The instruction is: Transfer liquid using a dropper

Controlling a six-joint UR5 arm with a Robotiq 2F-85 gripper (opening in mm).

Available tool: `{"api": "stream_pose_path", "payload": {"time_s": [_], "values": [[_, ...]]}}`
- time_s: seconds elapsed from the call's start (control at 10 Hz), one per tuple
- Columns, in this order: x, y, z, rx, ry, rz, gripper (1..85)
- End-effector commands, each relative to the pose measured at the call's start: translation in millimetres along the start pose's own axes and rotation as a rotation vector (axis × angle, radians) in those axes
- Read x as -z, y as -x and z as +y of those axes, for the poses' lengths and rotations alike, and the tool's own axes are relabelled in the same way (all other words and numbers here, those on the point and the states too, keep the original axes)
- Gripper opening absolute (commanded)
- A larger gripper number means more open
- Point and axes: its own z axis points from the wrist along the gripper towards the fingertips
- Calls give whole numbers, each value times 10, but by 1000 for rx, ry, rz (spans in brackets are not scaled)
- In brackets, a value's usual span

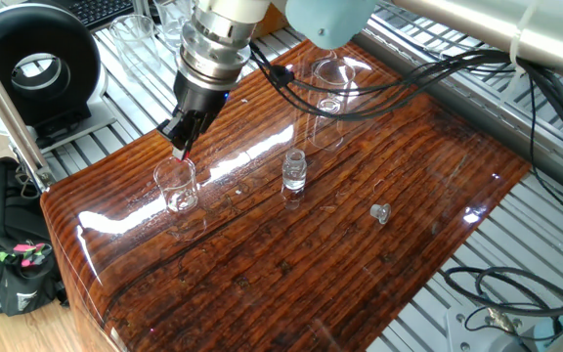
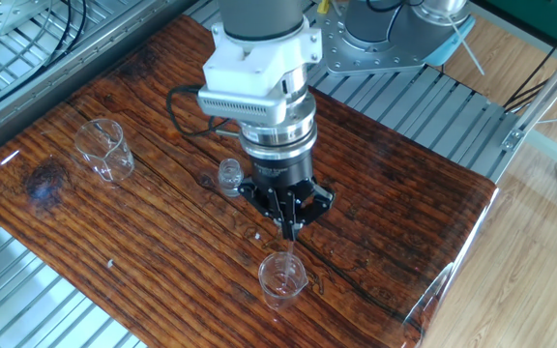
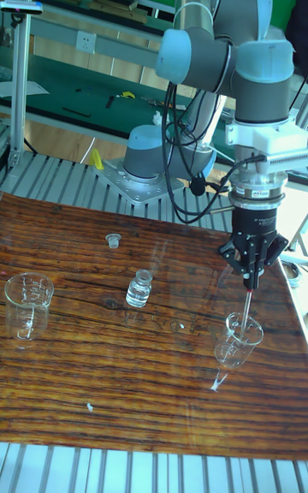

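Observation:
My gripper [image 3: 251, 277] is shut on the dropper [image 3: 247, 303], a thin clear tube that hangs straight down from between the fingers. Its tip reaches into the mouth of a small clear beaker [image 3: 237, 339] at the table's right side. In the other fixed view, the gripper [image 2: 291, 224] hovers just above this beaker [image 2: 283, 278], with the dropper [image 2: 289, 249] pointing into it. A touch of red shows at the fingertips [image 1: 181, 149] over the beaker [image 1: 176, 186]. A small glass vial [image 3: 139, 288] stands mid-table. The liquid is too faint to make out.
A larger clear beaker [image 3: 26, 303] stands at the far left of the wooden table [image 3: 103, 390]. A small loose cap [image 3: 112, 240] lies behind the vial. A black round device [image 1: 35, 68] and more glassware [image 1: 154, 24] sit off the table's edge.

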Motion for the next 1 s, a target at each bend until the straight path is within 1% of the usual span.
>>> {"api": "stream_pose_path", "payload": {"time_s": [0.0, 0.1, 0.2, 0.5, 0.8, 0.9], "values": [[123, 15, 40, 4, -2, -8, 17], [153, -3, 67, -1, -6, -6, 17], [223, -26, 102, -3, -4, -5, 17], [343, -79, 125, 3, 20, -22, 17], [341, -85, 146, -5, 29, -15, 17], [346, -52, 199, -12, 51, -26, 17]]}}
